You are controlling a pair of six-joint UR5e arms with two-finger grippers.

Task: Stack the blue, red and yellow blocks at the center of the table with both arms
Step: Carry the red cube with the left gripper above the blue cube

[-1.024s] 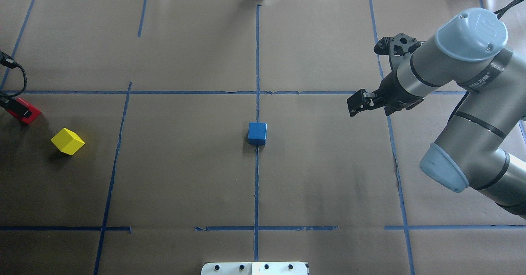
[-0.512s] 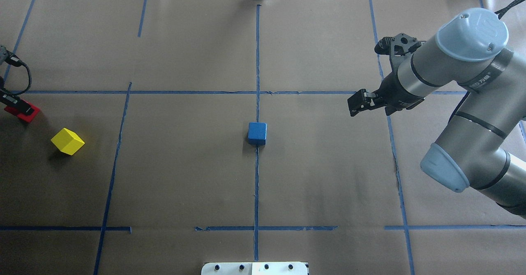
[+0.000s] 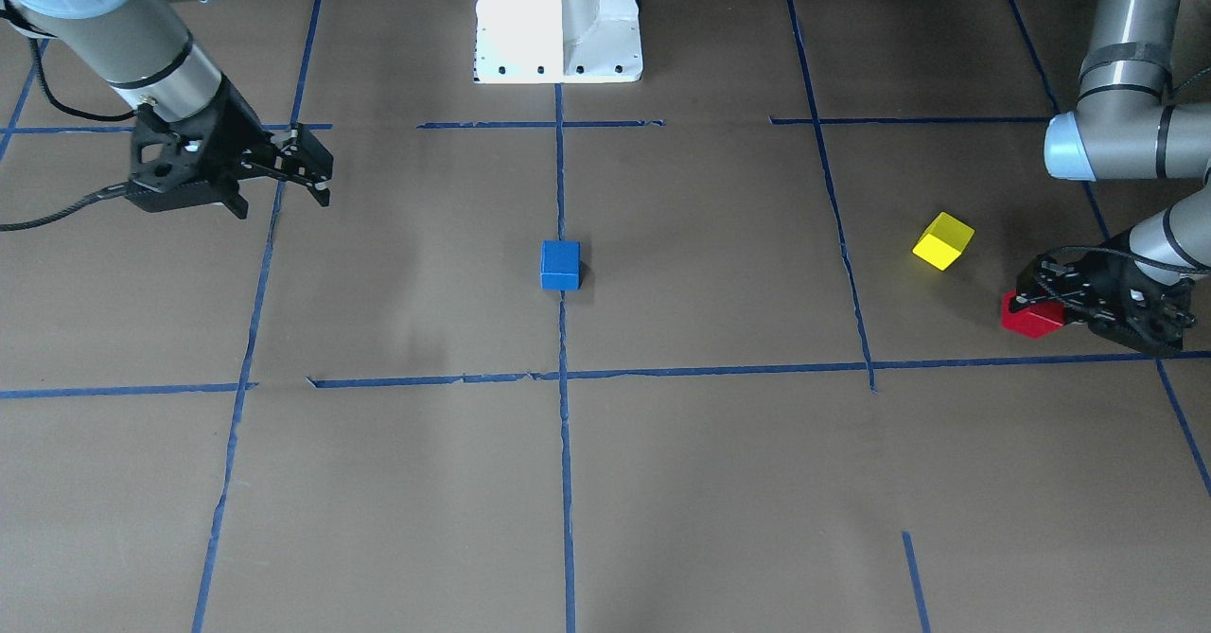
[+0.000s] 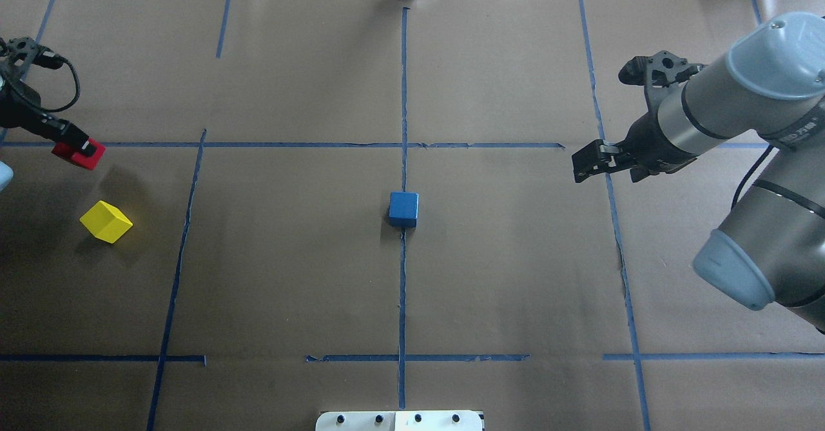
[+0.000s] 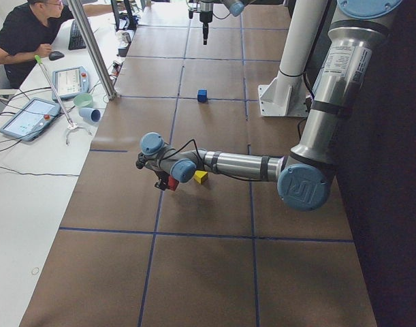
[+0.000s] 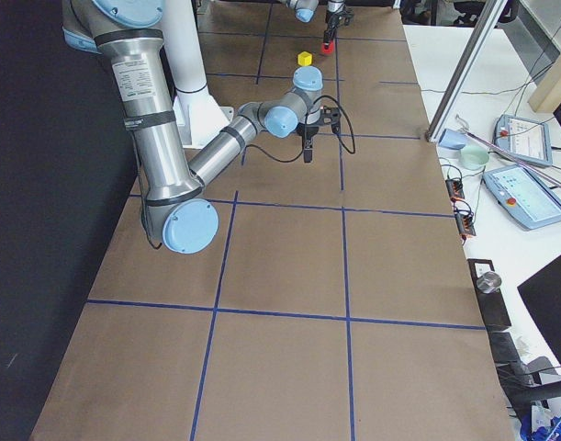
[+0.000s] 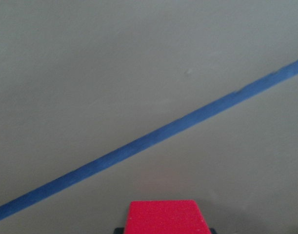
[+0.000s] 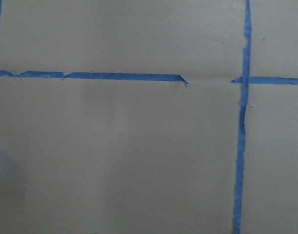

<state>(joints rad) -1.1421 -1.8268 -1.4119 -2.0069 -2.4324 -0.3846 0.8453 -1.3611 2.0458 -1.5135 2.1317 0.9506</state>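
A blue block point(image 4: 403, 209) sits on the tape line at the table's center, also seen in the front view point(image 3: 559, 265). A yellow block point(image 4: 106, 221) lies tilted at the far left. My left gripper point(image 4: 76, 150) is shut on a red block point(image 4: 82, 157) and holds it above the table, beyond the yellow block; the left wrist view shows the red block point(image 7: 163, 217) at its bottom edge. My right gripper point(image 4: 585, 163) is open and empty, hovering to the right of the blue block, well apart from it.
The white robot base point(image 3: 558, 18) stands at the table's near edge. Blue tape lines point(image 4: 403, 96) divide the brown paper. A side table with tablets and cups point(image 5: 82, 105) and an operator point(image 5: 24, 34) lies beyond the far edge.
My left gripper has risen and moved right and farther from the robot with the red block in it. My right arm has drawn back to the right, away from the blue block.
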